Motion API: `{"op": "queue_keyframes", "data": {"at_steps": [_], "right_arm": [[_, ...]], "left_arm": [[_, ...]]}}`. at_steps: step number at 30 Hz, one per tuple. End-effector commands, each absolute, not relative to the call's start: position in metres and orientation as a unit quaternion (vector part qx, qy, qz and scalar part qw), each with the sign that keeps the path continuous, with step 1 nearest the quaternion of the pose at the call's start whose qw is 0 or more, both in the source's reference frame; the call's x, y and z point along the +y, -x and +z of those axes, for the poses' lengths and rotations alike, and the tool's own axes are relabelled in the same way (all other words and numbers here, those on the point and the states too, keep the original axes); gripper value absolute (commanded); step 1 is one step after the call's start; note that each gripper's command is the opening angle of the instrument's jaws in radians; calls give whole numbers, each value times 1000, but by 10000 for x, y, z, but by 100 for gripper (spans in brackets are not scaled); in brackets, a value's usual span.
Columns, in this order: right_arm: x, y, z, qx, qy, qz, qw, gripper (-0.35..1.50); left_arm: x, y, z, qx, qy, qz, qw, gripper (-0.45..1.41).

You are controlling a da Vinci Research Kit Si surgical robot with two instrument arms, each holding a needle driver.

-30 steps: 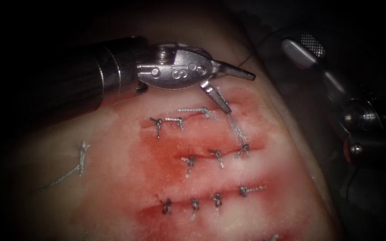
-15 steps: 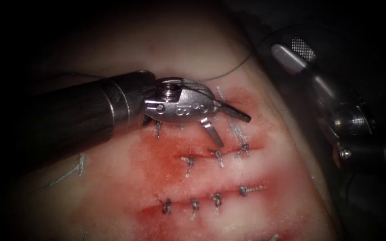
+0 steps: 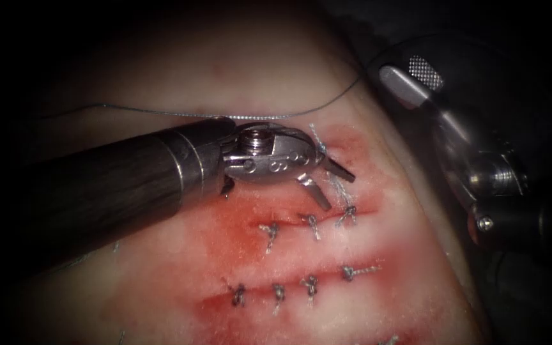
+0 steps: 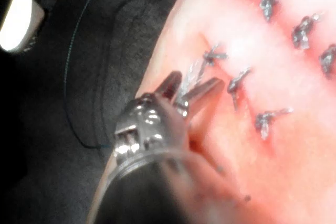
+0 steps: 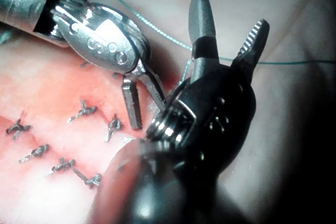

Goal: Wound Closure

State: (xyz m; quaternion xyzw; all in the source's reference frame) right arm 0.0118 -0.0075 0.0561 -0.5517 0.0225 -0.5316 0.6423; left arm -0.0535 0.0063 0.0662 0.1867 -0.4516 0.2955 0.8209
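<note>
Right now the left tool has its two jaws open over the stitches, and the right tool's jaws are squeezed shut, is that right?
Not quite. The left tool does have its jaws open over the stitches on the tissue, holding nothing. But the right tool is open too: the right wrist view shows its jaws spread apart, with the thread running past them, not gripped.

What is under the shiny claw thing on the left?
Under the left tool, with its jaws open, lies red-stained tissue and a stitch's thread tails. Its body hides the upper row of stitches.
</note>
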Motion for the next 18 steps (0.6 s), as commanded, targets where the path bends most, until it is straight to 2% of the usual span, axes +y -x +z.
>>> {"op": "queue_keyframes", "data": {"at_steps": [1,5,6,8,9,18], "right_arm": [[-72,-128,564,22,554,-530,642,130],[-73,-130,565,21,553,-531,642,130],[-74,-131,565,21,553,-531,643,130],[-74,-133,565,20,552,-530,643,130],[-75,-134,564,21,553,-531,642,130],[-76,-133,567,32,557,-532,637,132]], "left_arm": [[76,540,661,-450,-185,293,823,29],[78,541,664,-445,-183,288,828,31],[78,541,665,-444,-181,287,829,26],[77,541,665,-440,-183,271,836,-1],[78,541,665,-434,-186,239,849,-45],[103,544,657,-448,-205,104,864,-45]]}}
